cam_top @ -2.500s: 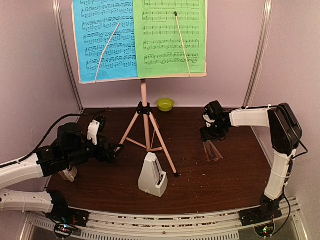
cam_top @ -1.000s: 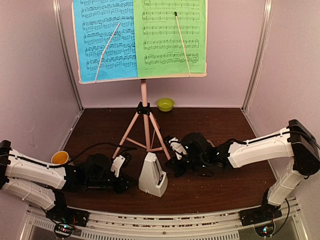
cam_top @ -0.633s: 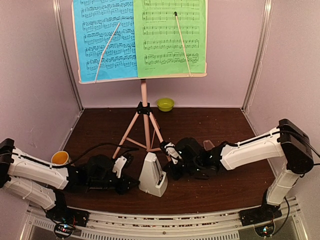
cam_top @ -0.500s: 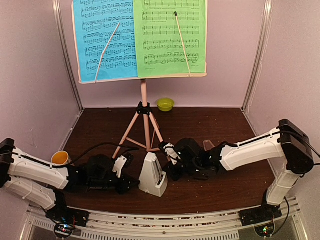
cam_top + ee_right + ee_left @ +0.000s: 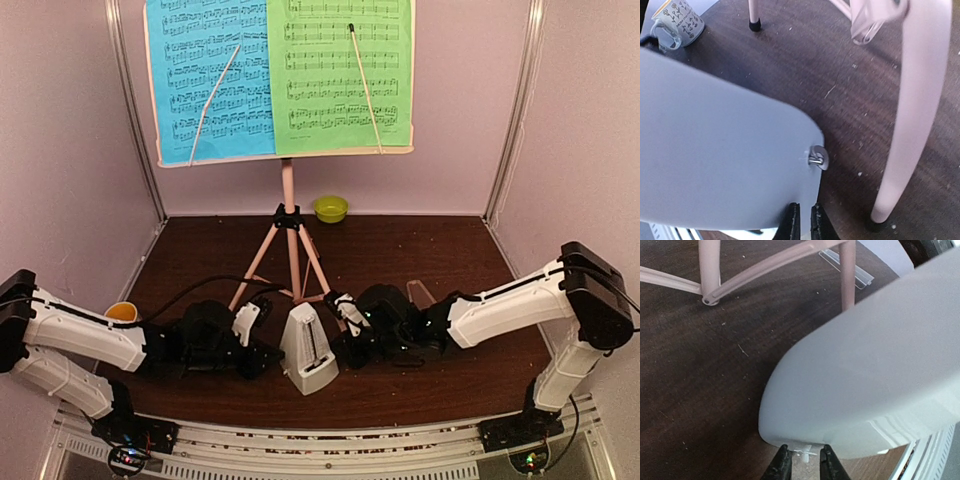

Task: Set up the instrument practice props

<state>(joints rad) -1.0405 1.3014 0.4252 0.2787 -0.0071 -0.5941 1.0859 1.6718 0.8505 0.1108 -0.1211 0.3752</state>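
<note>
A: Nearest first, please. Changed lately?

B: Yes. At the front of the dark desk [image 5: 450, 370], white pyramid metronome [image 5: 308, 352], shifted slightly and turned from a moment ago. Left claw [image 5: 804, 466] slightly open around a small tab at its base edge. Right claw [image 5: 804, 220] narrowed to a slit at its opposite edge, beside the winding key [image 5: 817, 157]; actual grip impossible to tell. Both moved in from well apart seconds earlier. Likely repositioning underway, last prop unplaced.

A: Containers?

B: Left, white mug [image 5: 120, 313], yellow inside, nothing visible in it. Behind, pink music stand [image 5: 288, 190] upright, holding blue sheet [image 5: 210, 80] and green sheet [image 5: 340, 75]. Farthest back, lime bowl [image 5: 331, 208], seemingly empty.
</note>
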